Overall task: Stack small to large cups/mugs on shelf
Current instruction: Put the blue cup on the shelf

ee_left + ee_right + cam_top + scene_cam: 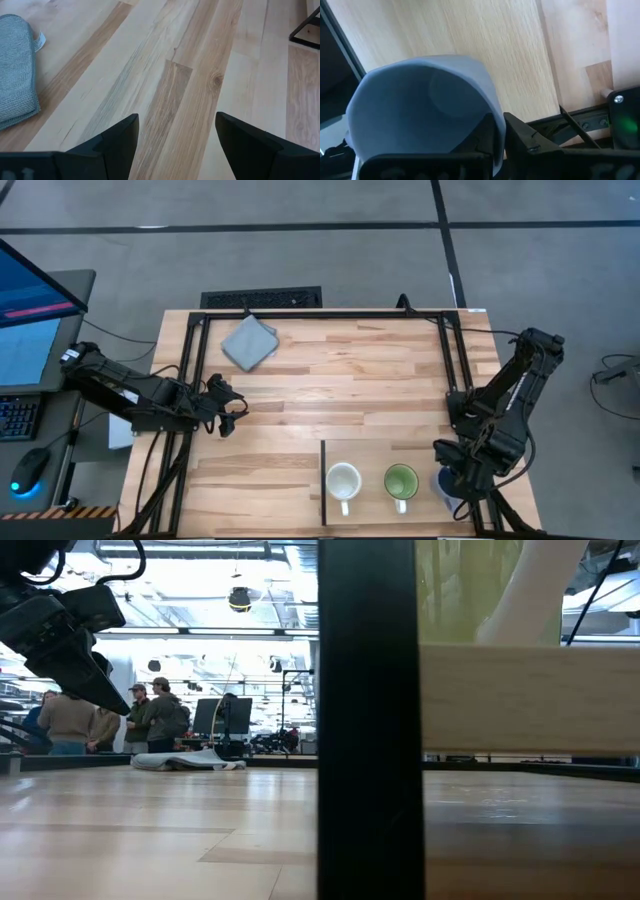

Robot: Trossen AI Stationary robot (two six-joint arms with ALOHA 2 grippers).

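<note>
The cream-white mug (343, 482) and the bright green mug (401, 482) stand upright, side by side, on the light-wood shelf (370, 452) at the table's near edge. The blue-grey mug (443, 489) is at the shelf's right end, mostly hidden under my right gripper (452, 476), which is shut on it. In the right wrist view I look into the blue-grey mug (420, 110). My left gripper (226, 406) hovers open over bare tabletop near the left edge, its fingers (120, 137) apart and touching nothing. My right gripper (497, 125) pinches the blue-grey mug's wall at the rim (492, 112), with one finger inside the hollow and one finger (525, 137) outside. The fingers come down from above. I cannot tell whether the mug rests on the shelf or hangs clear.
A grey folded cloth (248, 341) lies near the table's far left corner, also seen as cloth (15, 75). A dark metal frame (190, 360) borders the tabletop. The shelf's dark strip (323, 480) stands left of the white mug. People stand in the room beyond (150, 715).
</note>
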